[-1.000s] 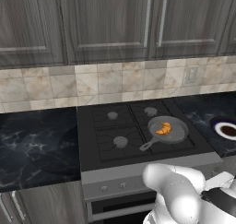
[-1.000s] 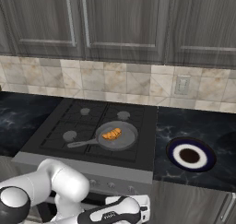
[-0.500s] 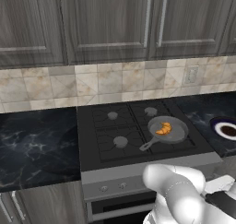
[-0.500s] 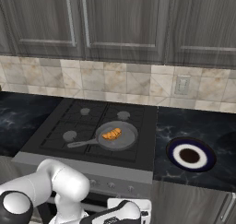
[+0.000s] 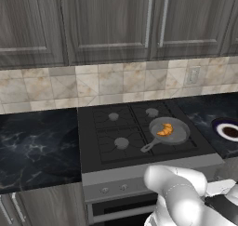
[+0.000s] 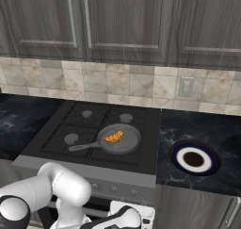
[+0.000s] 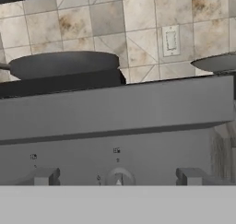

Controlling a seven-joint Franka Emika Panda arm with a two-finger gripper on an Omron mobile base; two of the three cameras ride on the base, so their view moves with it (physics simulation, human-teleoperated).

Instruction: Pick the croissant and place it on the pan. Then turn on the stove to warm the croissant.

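The croissant (image 5: 165,129) already lies in the pan (image 5: 168,130), which sits on the near right burner of the stove (image 5: 135,132), so the first half of the task looks done. What is left, I judge, is turning a knob to light that burner.

The claw is low in front of the stove; the hand view faces the grey front panel (image 7: 115,112) from close, with the pan (image 7: 64,64) above and to the left. The fingertips are not clear in the pictures, but the claw is released and carries nothing.

Counts: one croissant, one pan, one stove with four burners, and one dark plate (image 6: 195,158) on the counter up and to the right. In the hand view one knob shows at the bottom edge just ahead; there may be more out of frame.
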